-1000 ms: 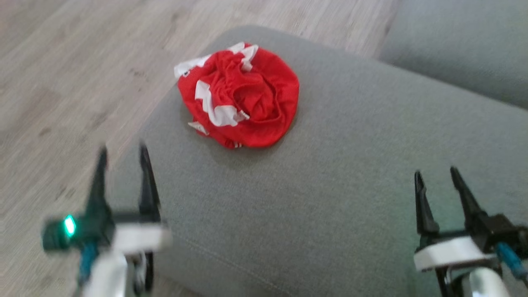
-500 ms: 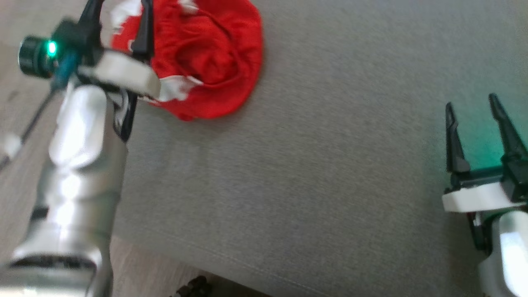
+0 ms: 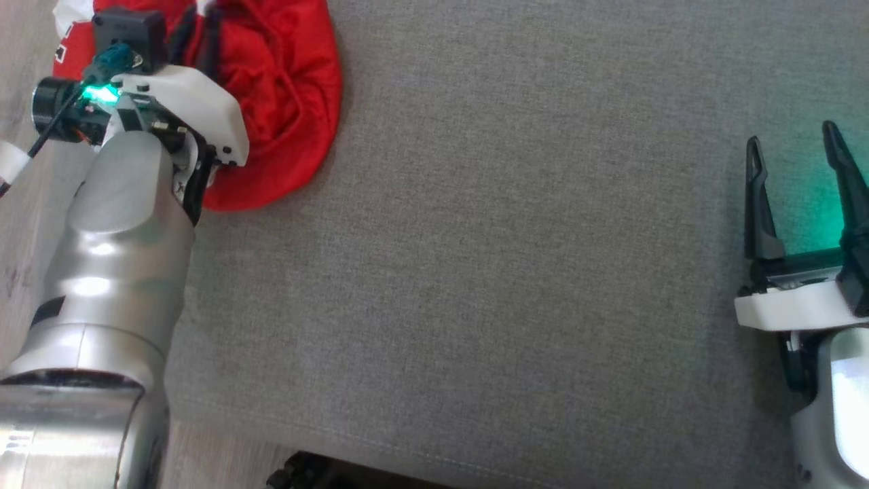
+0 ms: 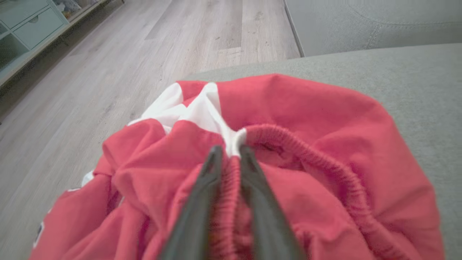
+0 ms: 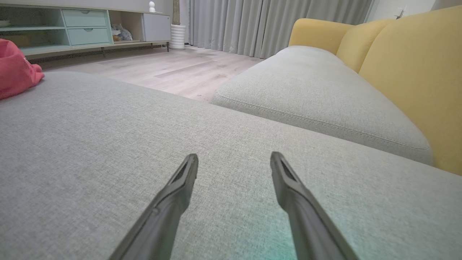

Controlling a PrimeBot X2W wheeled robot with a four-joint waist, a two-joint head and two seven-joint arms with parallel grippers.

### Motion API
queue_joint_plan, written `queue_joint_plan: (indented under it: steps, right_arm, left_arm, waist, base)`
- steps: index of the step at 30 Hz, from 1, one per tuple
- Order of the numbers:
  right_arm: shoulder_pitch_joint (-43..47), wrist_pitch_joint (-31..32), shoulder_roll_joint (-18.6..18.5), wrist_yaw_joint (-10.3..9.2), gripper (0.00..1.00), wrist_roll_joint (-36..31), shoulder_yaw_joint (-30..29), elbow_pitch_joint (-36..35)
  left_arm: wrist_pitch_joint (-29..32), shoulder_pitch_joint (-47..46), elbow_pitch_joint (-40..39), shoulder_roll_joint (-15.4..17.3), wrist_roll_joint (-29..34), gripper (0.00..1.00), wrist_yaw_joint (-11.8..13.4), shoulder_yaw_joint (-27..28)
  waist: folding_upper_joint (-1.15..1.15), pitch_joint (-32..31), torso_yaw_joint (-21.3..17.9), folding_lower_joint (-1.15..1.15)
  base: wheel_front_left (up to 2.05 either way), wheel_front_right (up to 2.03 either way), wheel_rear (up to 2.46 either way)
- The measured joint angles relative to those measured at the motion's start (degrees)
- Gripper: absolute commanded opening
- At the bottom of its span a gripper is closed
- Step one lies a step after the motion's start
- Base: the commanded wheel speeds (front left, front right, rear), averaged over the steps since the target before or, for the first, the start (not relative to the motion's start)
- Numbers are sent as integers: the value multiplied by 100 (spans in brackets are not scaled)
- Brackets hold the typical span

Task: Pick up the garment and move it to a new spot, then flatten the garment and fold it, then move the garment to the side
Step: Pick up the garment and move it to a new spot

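The garment is a crumpled red and white piece with an elastic waistband, lying at the top left of the grey cushion. My left gripper is down in it, and in the left wrist view its gripper is shut on a fold of the red waistband of the garment. My right gripper hovers open over bare cushion at the far right, far from the cloth. Its wrist view shows the right gripper with a wide gap between the fingers, and the garment at the left edge.
The cushion's left edge borders the wooden floor. A second grey seat cushion with yellow backrests lies beyond. A low cabinet and grey curtains stand across the room.
The head camera tilted down and shifted, so the scene slid up and left. My left arm reached forward into the garment and its fingers closed on the waistband. The right gripper stayed open.
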Motion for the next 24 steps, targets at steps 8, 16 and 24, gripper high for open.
queue_joint_plan:
  steps: [8,16,24]
  right_arm:
    - [12,0,140,0,100,3,129,151]
    - [442,0,448,0,100,181,316,358]
    - [900,0,546,0,100,575,528,425]
  left_arm:
    - [-642,-282,56,82,93,0,-24,-214]
    - [-801,-770,-274,-4,47,0,-25,-871]
    - [-790,-937,-868,-199,-810,0,-25,-1668]
  waist:
    - [0,-406,-11,-2]
    - [1,-1510,-309,-3]
    - [1,-2238,-1317,-4]
  base:
    - [0,0,0]
    - [0,0,0]
    - [0,0,0]
